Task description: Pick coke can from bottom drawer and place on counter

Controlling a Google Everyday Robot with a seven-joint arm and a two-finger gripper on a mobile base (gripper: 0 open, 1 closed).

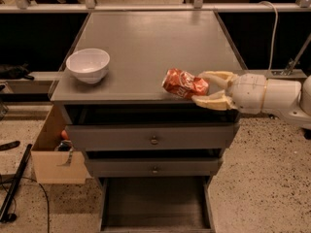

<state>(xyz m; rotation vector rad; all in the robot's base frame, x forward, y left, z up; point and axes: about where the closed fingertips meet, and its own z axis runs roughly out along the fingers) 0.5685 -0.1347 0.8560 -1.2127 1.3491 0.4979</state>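
1. At the front right edge of the smooth grey worktop (146,38), we spot the cream gripper (198,87).
2. Its jaws clamp the small red-orange coke can (183,83), tipped sideways.

Gripper (198,87) at right: cream curved jaws, white wrist.

Jaws at counter (146,47) edge, can (183,83) partly hidden

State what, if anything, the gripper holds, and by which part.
The gripper holds the coke can, which is lying on its side, by its right end. One finger sits on each side, at the counter's front right edge.
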